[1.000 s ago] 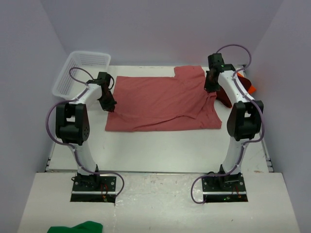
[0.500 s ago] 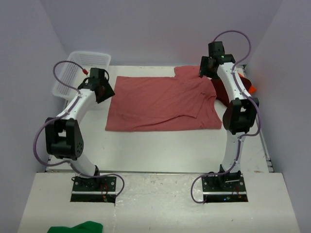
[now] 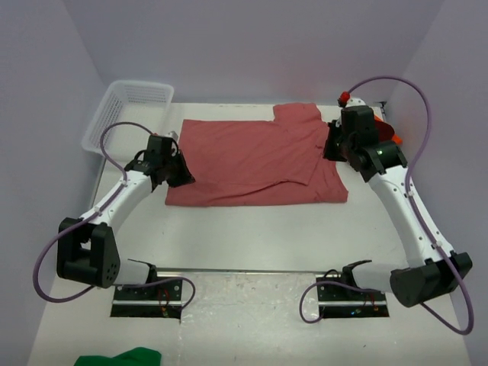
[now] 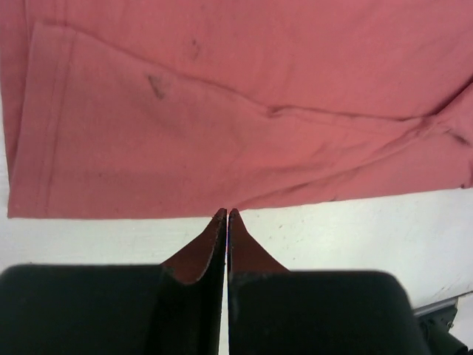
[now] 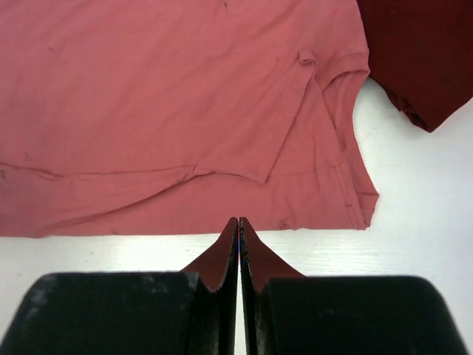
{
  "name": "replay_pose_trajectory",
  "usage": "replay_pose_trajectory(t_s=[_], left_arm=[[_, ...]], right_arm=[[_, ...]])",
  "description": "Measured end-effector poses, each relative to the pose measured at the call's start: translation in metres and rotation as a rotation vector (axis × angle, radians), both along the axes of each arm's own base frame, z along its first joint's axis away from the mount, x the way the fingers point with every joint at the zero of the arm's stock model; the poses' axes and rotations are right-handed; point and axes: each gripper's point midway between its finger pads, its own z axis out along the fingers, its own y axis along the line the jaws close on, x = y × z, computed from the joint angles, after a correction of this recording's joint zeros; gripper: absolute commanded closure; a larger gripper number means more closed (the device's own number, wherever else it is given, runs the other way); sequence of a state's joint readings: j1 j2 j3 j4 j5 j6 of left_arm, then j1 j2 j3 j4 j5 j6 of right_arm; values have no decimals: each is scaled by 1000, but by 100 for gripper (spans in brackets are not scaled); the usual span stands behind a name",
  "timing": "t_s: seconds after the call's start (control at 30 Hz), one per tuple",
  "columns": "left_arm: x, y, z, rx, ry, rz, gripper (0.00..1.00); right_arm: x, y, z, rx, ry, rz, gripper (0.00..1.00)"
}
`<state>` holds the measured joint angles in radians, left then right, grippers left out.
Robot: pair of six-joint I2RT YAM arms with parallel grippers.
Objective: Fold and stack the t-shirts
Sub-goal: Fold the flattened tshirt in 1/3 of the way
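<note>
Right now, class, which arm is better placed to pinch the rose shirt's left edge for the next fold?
Left. The left gripper, shut, sits right at that edge of the rose shirt. The right gripper, also shut, is at the opposite end, near the maroon shirt.

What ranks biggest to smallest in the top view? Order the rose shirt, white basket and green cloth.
1. rose shirt
2. white basket
3. green cloth, though the frame edge crops it, so only the visible part counts.

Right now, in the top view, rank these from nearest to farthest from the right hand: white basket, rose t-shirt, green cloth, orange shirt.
1. rose t-shirt, beside the right hand
2. orange shirt, right edge
3. white basket, far left
4. green cloth, near left
</note>
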<state>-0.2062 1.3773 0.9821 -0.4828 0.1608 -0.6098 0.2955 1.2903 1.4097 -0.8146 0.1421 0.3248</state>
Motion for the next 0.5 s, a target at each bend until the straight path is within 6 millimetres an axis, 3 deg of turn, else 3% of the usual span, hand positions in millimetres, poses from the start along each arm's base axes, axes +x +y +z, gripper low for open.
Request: replay_pose_trajectory(t_s=[0.1, 0.23, 0.5], left_arm=[[-13, -1, -15, -6, 55, -12, 100], [-10, -4, -25, -20, 81, -6, 100], [-24, 0, -99, 28, 323, 32, 100]], right_arm=[[-7, -2, 15, 16, -45, -3, 100], [-11, -2, 14, 21, -49, 0, 100], [-17, -6, 10, 14, -46, -11, 100]])
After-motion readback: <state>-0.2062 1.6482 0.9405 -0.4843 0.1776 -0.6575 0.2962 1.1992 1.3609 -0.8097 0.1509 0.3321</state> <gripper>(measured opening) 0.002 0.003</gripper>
